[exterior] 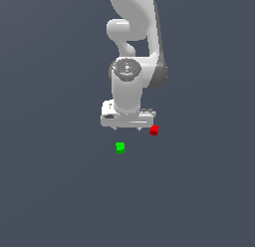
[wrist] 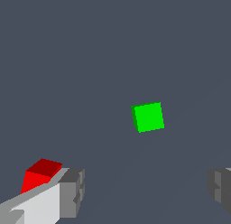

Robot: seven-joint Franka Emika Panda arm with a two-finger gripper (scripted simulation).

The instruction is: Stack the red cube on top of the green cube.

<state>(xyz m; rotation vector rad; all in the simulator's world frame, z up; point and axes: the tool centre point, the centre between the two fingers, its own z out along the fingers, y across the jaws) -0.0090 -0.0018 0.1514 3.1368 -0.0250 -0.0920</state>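
Note:
The red cube (exterior: 154, 130) lies on the grey floor just to the exterior view's right of my white gripper (exterior: 128, 127). The green cube (exterior: 120, 147) lies on the floor a little nearer the camera, apart from the red cube. In the wrist view the green cube (wrist: 148, 117) sits between and beyond my fingers. The red cube (wrist: 39, 173) shows partly behind one finger (wrist: 67, 191), outside the jaws. The other finger (wrist: 221, 187) is far across, so the gripper (wrist: 144, 191) is wide open and empty.
The white arm (exterior: 134, 37) rises behind the gripper. The floor (exterior: 60, 191) is a plain dark grey surface.

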